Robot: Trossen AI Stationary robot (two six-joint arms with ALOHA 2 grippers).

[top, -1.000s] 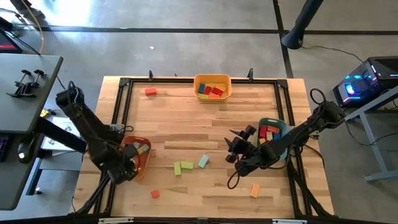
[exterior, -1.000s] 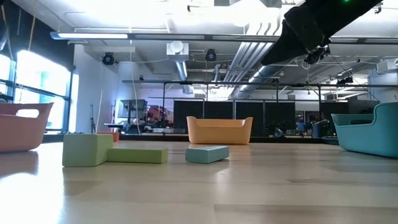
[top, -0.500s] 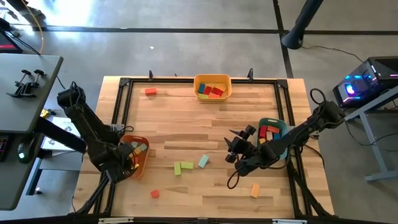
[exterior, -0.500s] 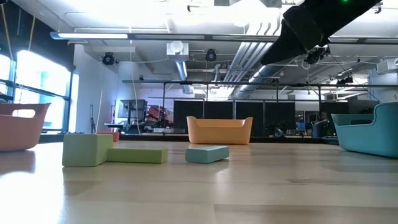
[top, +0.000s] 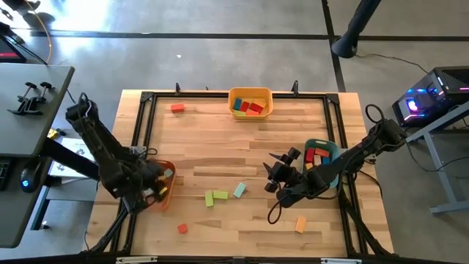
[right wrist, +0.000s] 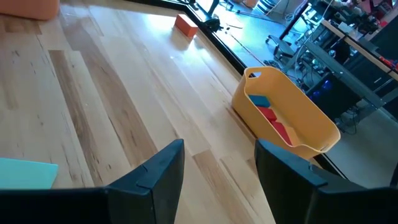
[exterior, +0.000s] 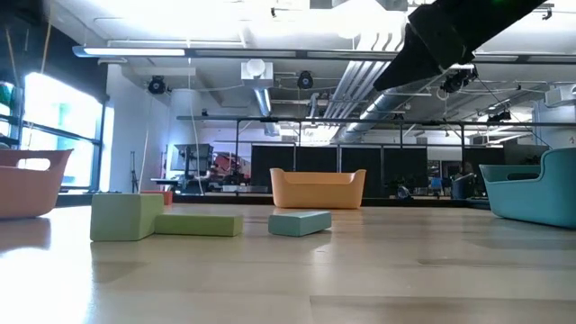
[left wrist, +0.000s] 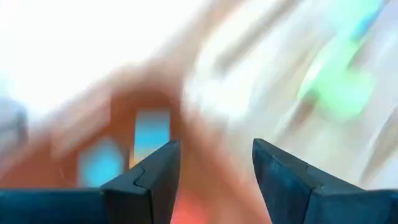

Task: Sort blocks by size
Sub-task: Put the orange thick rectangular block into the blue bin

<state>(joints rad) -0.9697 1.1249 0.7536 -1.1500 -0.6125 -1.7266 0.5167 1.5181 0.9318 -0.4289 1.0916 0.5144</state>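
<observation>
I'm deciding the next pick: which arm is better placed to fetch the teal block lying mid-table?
Probably the right. The right gripper hangs open and empty beside the teal block, nothing between them. The left gripper, open, is over the orange tray at the table's left edge, farther away, with two green blocks between.

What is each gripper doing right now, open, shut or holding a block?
Left gripper: fingers open, empty, over the orange tray.
Right gripper: fingers open, empty, above the table.
</observation>
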